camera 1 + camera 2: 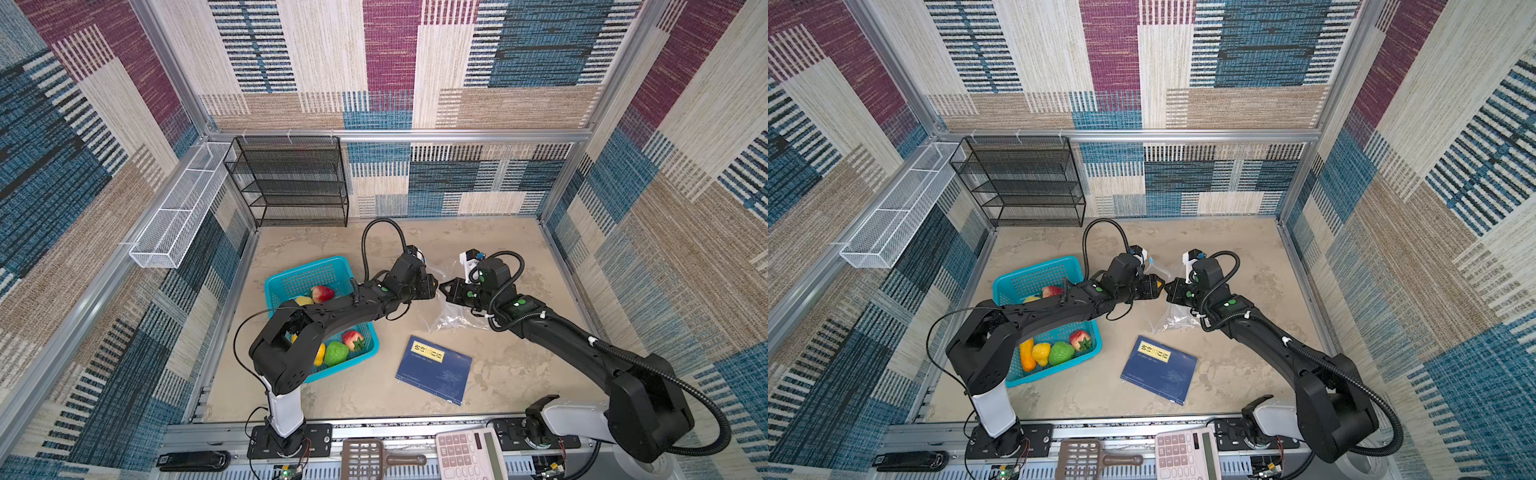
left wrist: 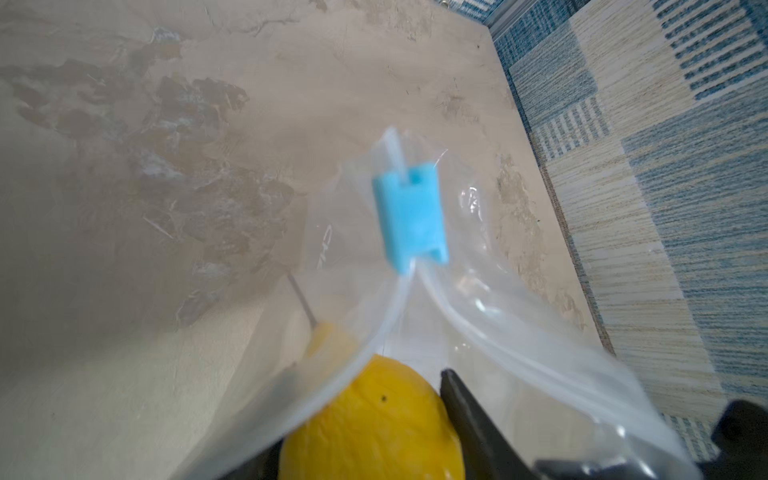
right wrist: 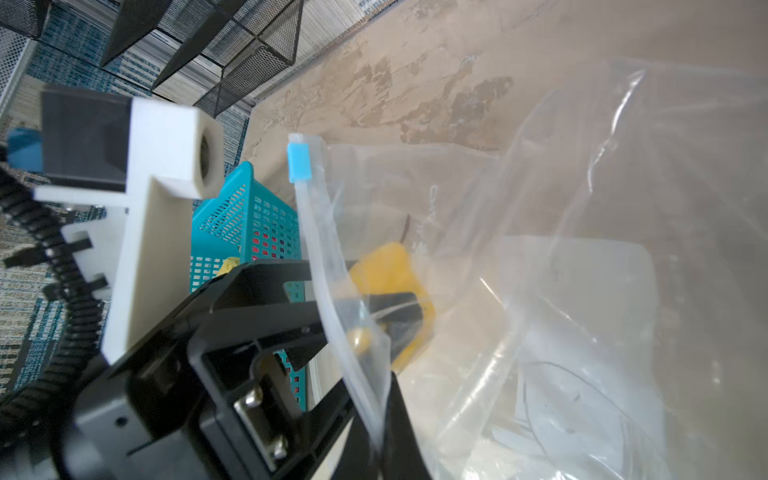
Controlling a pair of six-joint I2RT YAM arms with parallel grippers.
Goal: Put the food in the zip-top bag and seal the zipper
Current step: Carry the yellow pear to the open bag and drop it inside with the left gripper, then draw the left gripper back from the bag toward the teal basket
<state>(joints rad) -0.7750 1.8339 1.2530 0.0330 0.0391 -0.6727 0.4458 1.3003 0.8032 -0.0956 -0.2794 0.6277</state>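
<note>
The clear zip-top bag (image 1: 449,316) hangs mouth-up at mid table, and its light-blue slider (image 2: 409,216) sits at one end of the zipper (image 3: 328,299). My right gripper (image 3: 376,411) is shut on the zipper strip at the bag's rim. My left gripper (image 1: 434,286) reaches into the mouth, opening around a yellow fruit (image 2: 374,419). One dark finger (image 2: 461,407) lies against it, and the other is hidden behind the plastic. More food lies in the teal basket (image 1: 307,274): two strawberries (image 1: 322,294) (image 1: 353,340), a bumpy green piece (image 1: 336,353) and a yellow one (image 1: 1041,352).
A blue book (image 1: 434,368) lies in front of the bag. A black mesh shelf (image 1: 291,183) stands at the back left, and a white wire tray (image 1: 178,208) hangs on the left wall. Calculator (image 1: 469,455), brown scoop (image 1: 365,457) and black stapler (image 1: 195,461) rest on the front rail.
</note>
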